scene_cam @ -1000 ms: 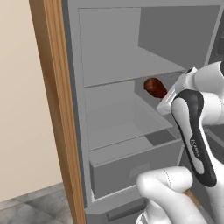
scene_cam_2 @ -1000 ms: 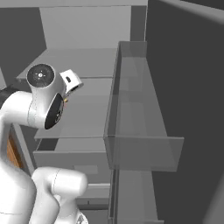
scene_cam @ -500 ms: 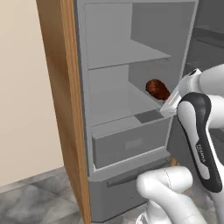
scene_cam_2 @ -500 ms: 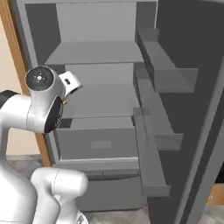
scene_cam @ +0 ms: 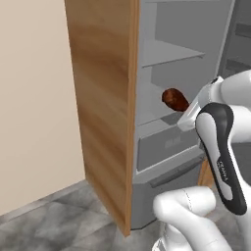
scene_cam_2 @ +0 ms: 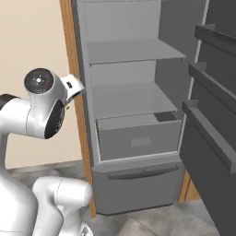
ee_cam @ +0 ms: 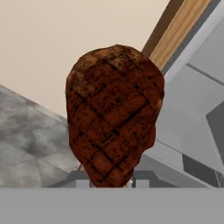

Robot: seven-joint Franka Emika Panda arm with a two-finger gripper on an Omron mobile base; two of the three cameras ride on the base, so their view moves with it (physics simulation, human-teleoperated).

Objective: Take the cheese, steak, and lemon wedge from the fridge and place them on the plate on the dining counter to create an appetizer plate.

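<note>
Steak (ee_cam: pixel 114 114) sits directly ahead of the fingers, its lower end tucked down between them at the bottom of the hand view, so the fingers are closed on it. Long axis runs straight out along the line of the hand, narrow end at the fingers, broad grilled end farthest away. In the left base view the steak (scene_cam: pixel 175 99) shows as a dark reddish lump at the end of the arm, in front of the fridge's (scene_cam: pixel 196 54) open compartment and apparently clear of the shelves; whether it has fully cleared the shelf edge I cannot tell from this angle.

Fridge (scene_cam_2: pixel 133 92) stands open, door swung to the right. Wooden side panel (scene_cam: pixel 105 98) lies to the left of the opening, close to the held steak, and it reads as the nearest thing to brush on the way out.

Judgement: steak is in hand, so the carry to the plate comes next; only 1 arm on this rig, so no choice of hand.

Count: 1 steak. 2 flat shelves visible in the fridge, both bare, plus 1 grey drawer (scene_cam_2: pixel 138 138). 3 door bins along the open door.
</note>
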